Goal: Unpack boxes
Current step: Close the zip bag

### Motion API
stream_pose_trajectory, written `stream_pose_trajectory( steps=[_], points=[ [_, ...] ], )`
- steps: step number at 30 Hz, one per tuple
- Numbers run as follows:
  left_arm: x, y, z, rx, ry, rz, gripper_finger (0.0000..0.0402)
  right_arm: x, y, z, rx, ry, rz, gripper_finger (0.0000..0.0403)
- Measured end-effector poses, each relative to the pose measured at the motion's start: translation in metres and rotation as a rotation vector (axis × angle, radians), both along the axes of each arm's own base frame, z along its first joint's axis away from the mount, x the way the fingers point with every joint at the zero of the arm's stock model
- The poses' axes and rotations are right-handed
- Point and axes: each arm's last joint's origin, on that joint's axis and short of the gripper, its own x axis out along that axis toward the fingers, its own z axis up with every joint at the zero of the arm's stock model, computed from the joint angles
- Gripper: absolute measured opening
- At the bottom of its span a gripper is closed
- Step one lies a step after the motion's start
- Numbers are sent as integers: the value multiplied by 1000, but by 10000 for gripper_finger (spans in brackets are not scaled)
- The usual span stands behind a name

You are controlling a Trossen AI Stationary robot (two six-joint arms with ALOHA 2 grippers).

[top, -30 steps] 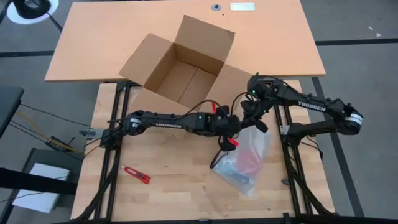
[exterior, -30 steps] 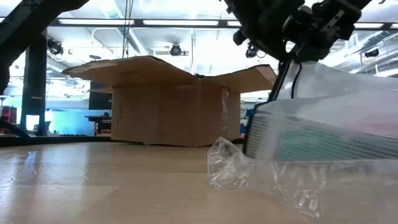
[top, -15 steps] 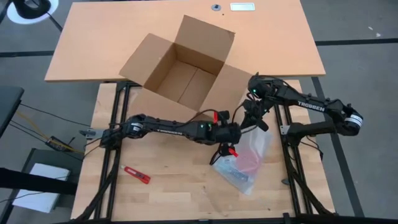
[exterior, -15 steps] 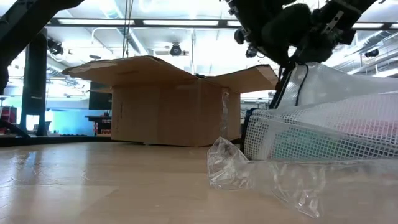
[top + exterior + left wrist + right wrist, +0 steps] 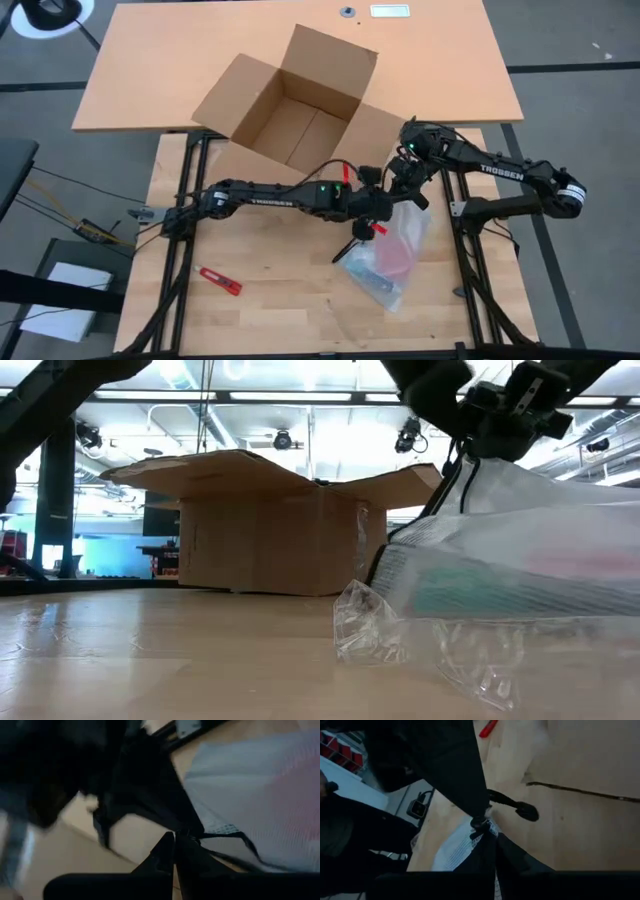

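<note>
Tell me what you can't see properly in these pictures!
- What's inside the clear plastic bag: high view too small, low view blurred; only pink and teal patches show.
- The cardboard box inside: low view shows only outer walls; high view shows bare floor.
- Left claw and right claw: their grip on the bag is hidden by dark arm parts in wrist views.
- Small red tool: too small to identify.

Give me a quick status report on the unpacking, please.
Left gripper and right gripper both shut on clear bag. Carton open, looks empty. Nothing in the way.
</note>
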Motion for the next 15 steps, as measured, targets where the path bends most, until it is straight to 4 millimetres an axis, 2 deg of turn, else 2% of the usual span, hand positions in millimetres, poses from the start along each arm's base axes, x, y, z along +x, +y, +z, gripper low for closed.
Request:
stream_pose_trajectory(
  steps=[3, 6, 12, 15],
  points=[
    [0, -3, 1, 185, 110, -171, 12, 0, 0, -1, 7, 8, -3, 0],
    [-2, -15, 0, 248, 152, -190, 12, -2, -3, -1, 23, 9, -24, 0],
    [-16, -40, -10, 37, 117, 44, 12, -4, -12, 0, 34, -9, -63, 0],
    [-18, -49, -19, -26, 95, 105, 12, -3, -13, 1, 34, -17, -80, 0]
  ],
)
